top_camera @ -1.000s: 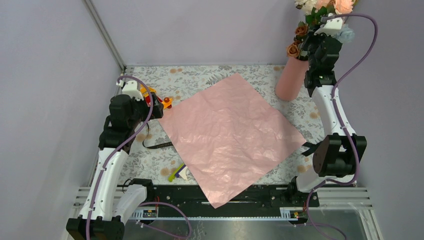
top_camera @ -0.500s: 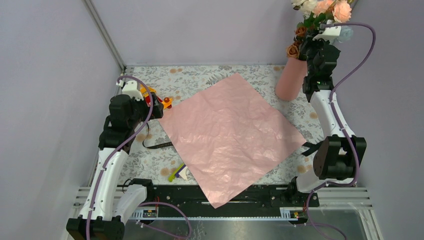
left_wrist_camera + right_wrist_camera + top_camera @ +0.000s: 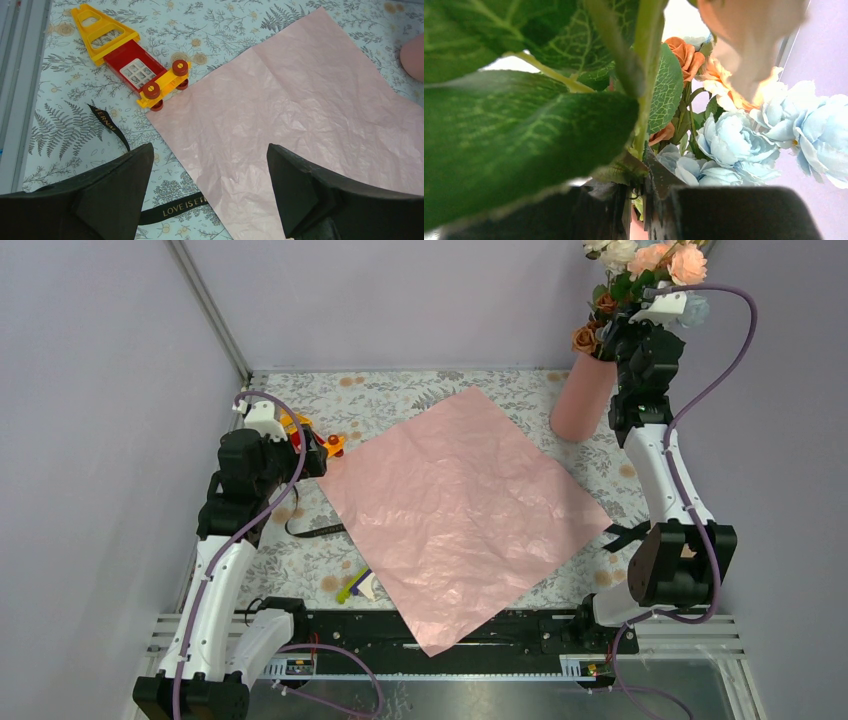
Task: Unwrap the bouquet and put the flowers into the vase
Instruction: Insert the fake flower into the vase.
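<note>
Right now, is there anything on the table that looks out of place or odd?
Yes. A red and yellow toy lies at the left corner of the pink paper and has nothing to do with the flowers. The paper's near corner overhangs the table edge. A black ribbon lies loose, running to the paper's edge.

Plain lavender walls (image 3: 400, 300) — fern-printed tablecloth (image 3: 400, 395) beneath

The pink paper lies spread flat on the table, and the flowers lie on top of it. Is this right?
Not fully. The pink paper does lie spread flat on the table, but the flowers are not on it: the right claw holds them by the stems at the mouth of the vase. The top external view shows this.
</note>
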You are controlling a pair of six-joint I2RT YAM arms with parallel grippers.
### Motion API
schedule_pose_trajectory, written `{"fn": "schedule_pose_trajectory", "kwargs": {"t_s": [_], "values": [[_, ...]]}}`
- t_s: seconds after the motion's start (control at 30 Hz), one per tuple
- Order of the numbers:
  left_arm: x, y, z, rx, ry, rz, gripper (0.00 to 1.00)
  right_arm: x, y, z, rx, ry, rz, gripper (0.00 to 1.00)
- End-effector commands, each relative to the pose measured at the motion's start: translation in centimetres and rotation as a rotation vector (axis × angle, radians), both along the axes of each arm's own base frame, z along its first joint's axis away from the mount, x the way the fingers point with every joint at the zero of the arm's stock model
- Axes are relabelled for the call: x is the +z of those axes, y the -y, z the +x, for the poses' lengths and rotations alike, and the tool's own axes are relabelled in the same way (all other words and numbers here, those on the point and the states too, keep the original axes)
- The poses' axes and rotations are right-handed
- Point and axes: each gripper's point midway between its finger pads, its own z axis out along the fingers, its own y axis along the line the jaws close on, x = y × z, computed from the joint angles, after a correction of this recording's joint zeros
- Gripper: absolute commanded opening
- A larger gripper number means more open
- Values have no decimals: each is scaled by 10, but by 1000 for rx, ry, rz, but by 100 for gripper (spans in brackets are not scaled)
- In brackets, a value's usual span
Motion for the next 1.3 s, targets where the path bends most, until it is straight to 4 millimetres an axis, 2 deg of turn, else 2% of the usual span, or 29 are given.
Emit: {"fn": "schedule_pose_trajectory", "kwargs": {"t_s": [0.0,0.3,0.63,1.07,1.27], "values": [[11,1,3,-10,56,-8,91,45,2,-15,-6,105,-11,0],[10,1,4,-7,53,-6,91,-6,1,4,5,32,3,0],[8,0,5,-6,45,-6,91,-44,2,20,5,-39,2,0],[7,0,6,-6,40,-12,91,-98,1,22,10,-139,9,0],[7,1,6,-8,42,-14,91,-116,-1,18,18,-171,13,0]]}}
